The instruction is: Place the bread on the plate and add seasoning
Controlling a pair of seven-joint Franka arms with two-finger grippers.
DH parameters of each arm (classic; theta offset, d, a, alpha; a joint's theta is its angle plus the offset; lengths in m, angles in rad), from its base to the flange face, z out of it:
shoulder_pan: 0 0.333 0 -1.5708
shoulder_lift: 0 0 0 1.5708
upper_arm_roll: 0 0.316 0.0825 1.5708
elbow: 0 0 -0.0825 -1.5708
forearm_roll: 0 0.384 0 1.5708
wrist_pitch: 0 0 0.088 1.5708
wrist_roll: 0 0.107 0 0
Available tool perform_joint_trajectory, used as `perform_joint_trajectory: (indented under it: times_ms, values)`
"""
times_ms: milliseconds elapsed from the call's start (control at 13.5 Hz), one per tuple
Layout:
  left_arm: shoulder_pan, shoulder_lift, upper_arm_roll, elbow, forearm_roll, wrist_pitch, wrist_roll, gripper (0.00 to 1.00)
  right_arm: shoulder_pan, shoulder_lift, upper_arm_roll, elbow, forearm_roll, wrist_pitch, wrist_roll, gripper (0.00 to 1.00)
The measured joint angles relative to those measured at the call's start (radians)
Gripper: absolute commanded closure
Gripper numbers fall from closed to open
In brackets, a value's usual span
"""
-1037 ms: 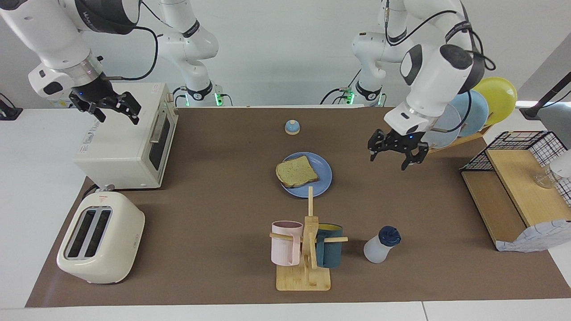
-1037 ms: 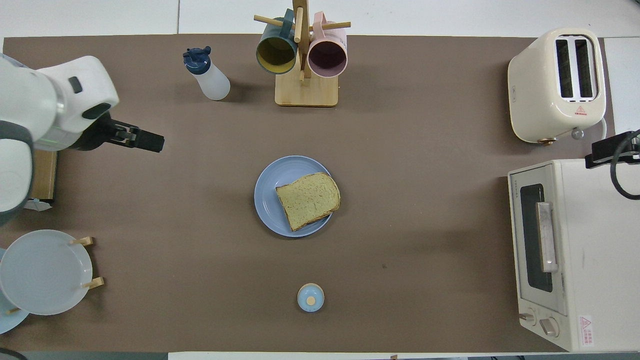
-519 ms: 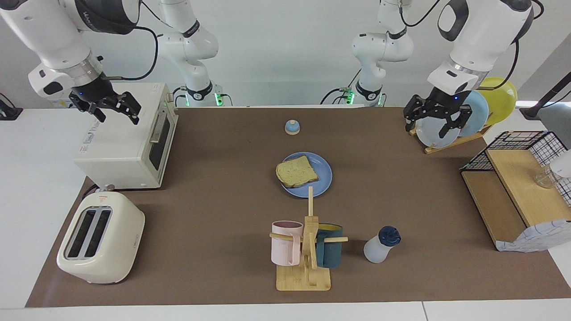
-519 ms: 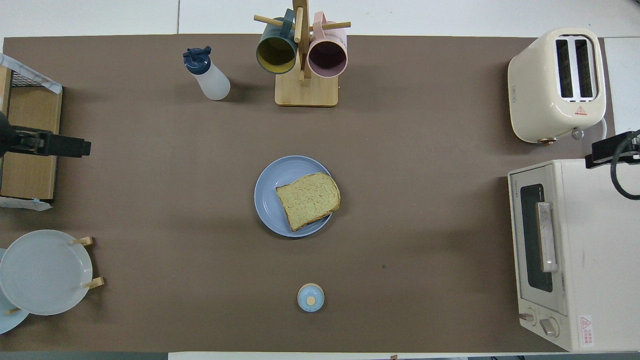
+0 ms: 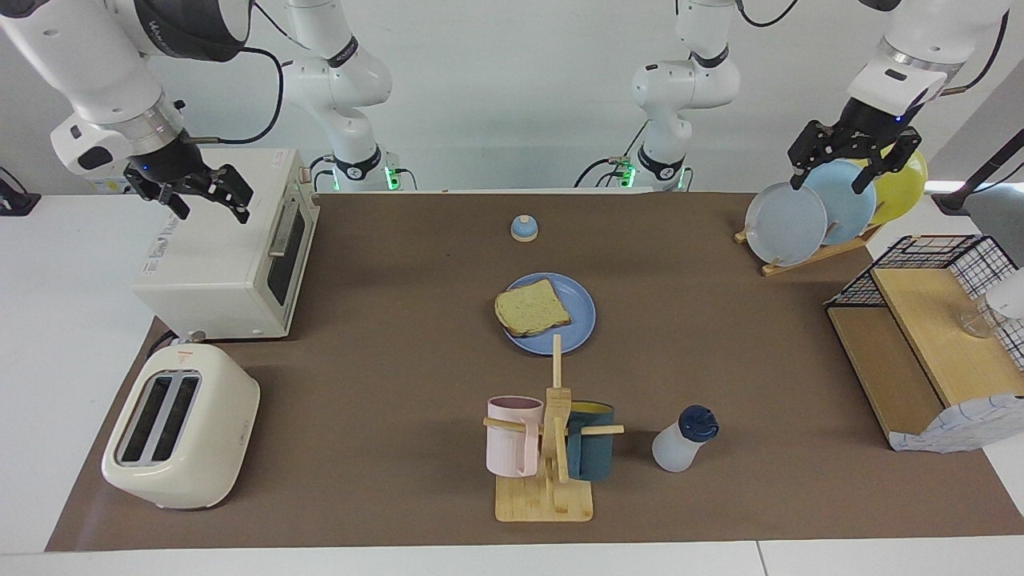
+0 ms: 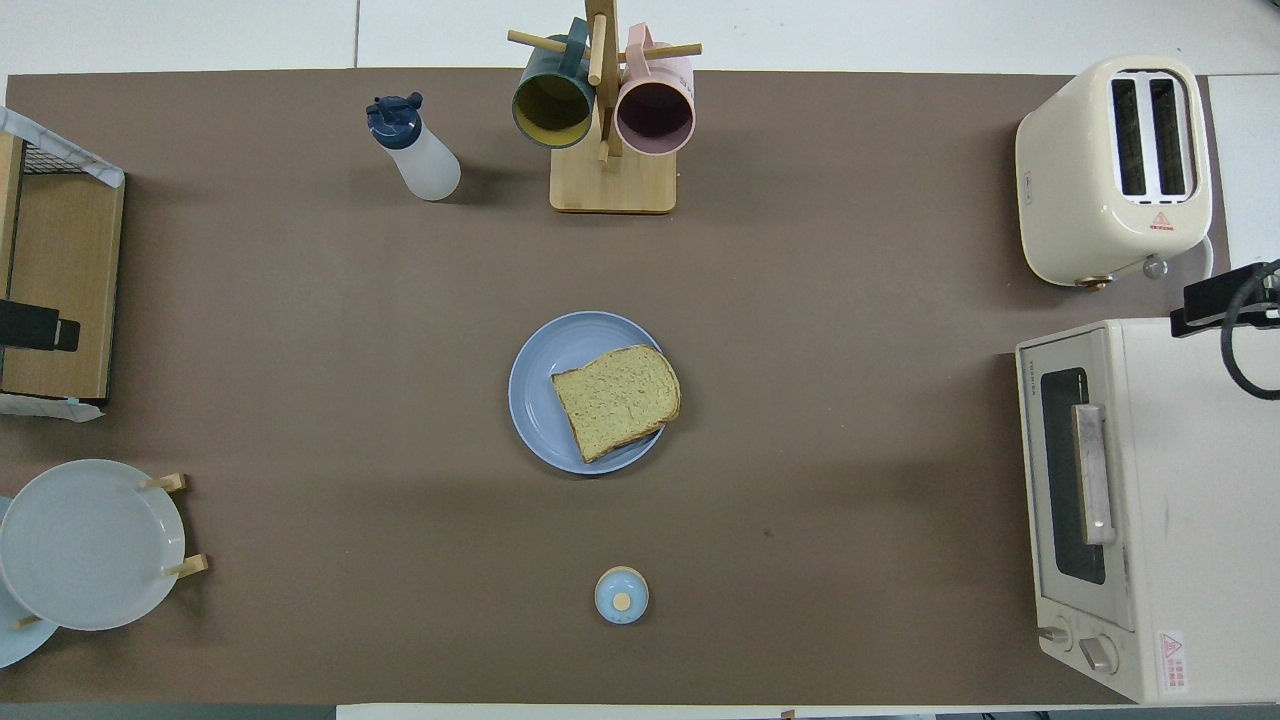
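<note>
Bread lies flat on the blue plate at mid-table, one corner overhanging the rim on the side toward the right arm's end, so the first half of the job looks done and the seasoning is, by that reading, the thing still to be fetched. The bottle stands upright, long axis vertical, dark cap uppermost, close to the table edge farthest from the robots and just beside the mug rack, well apart from both grippers. The left gripper hangs high over the upright plates in the dish rack, fingers spread and holding nothing; from those fingertips the bottle lies down and away, out toward the table's outer edge and somewhat toward the middle. The right gripper hovers over the toaster oven, fingers likewise apart and empty, waiting; from it the bottle lies across most of the table's width. The left arm therefore appears the better placed for the pick-up, probably by closing on the translucent body below the cap. In the overhead view only a dark tip of the left gripper shows at the frame's edge.
</note>
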Motion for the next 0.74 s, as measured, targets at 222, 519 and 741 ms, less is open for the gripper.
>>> perform_joint_trajectory:
  times_ms: [222,519,741]
  values:
    - [0.0,0.026,-0.008,-0.052,0.0,0.041,-0.031,0.0,0.0,0.0,0.0,0.0,0.0,0.0,0.0,0.0]
    - [-0.001,0.022,-0.008,-0.061,-0.005,0.048,-0.091,0.0,0.0,0.0,0.0,0.0,0.0,0.0,0.0,0.0]
    - [0.0,0.021,-0.005,-0.059,0.004,0.05,-0.095,0.0,0.0,0.0,0.0,0.0,0.0,0.0,0.0,0.0]
